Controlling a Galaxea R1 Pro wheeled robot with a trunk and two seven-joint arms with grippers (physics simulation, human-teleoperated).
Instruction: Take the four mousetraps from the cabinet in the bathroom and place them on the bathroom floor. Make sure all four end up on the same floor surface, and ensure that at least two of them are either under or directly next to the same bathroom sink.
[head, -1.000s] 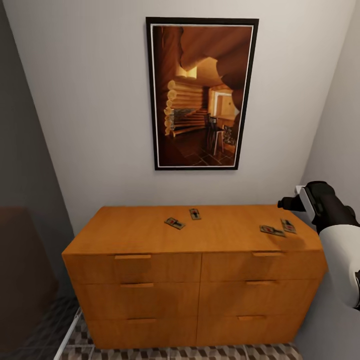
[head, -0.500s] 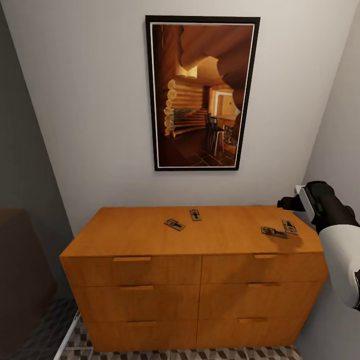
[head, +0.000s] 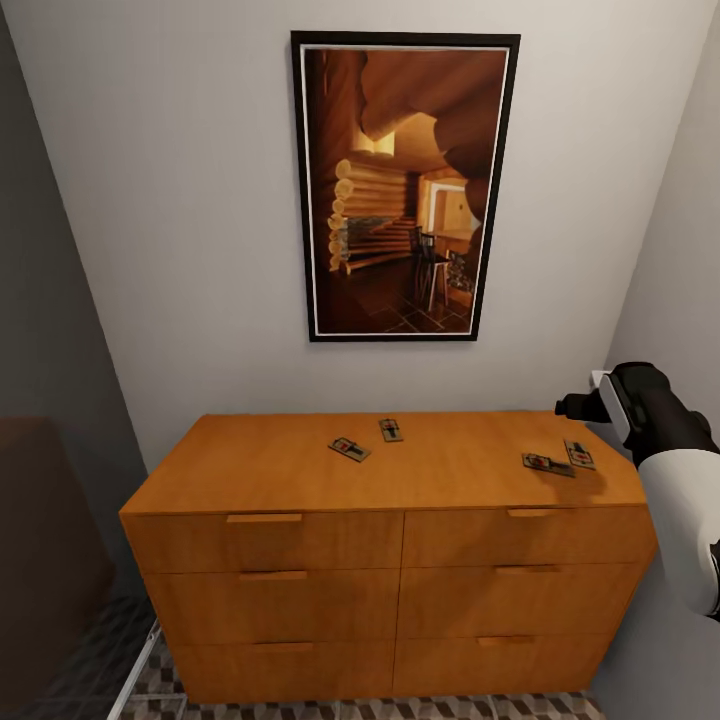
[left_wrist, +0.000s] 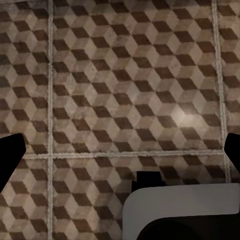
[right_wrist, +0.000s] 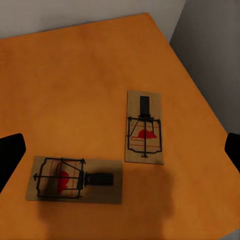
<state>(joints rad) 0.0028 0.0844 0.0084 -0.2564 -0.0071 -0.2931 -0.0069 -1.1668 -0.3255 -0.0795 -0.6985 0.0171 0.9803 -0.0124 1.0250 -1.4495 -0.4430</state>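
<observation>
The orange-brown cabinet (head: 300, 470) stands against the wall with four mousetraps on its flat top. Two lie near the middle, one mousetrap (head: 349, 448) beside another mousetrap (head: 390, 429). Two more lie at the right end, a mousetrap (head: 547, 464) and a mousetrap (head: 577, 455). My right gripper (head: 572, 407) hovers above that right pair. In the right wrist view it is open (right_wrist: 120, 152), with one mousetrap (right_wrist: 144, 127) and a second mousetrap (right_wrist: 75, 179) below it on the cabinet top (right_wrist: 75, 75). My left gripper (left_wrist: 120, 150) is open over the cube-patterned bathroom floor (left_wrist: 120, 75).
A framed picture (head: 405, 190) hangs on the wall above the cabinet. A grey wall (head: 670, 250) closes in at the right, right by the cabinet's end. A dark brown shape (head: 40, 520) stands at the left. A white robot part (left_wrist: 180, 210) shows under the left wrist.
The whole head view has shifted slightly, a camera move. The mousetraps and my right arm hold their places.
</observation>
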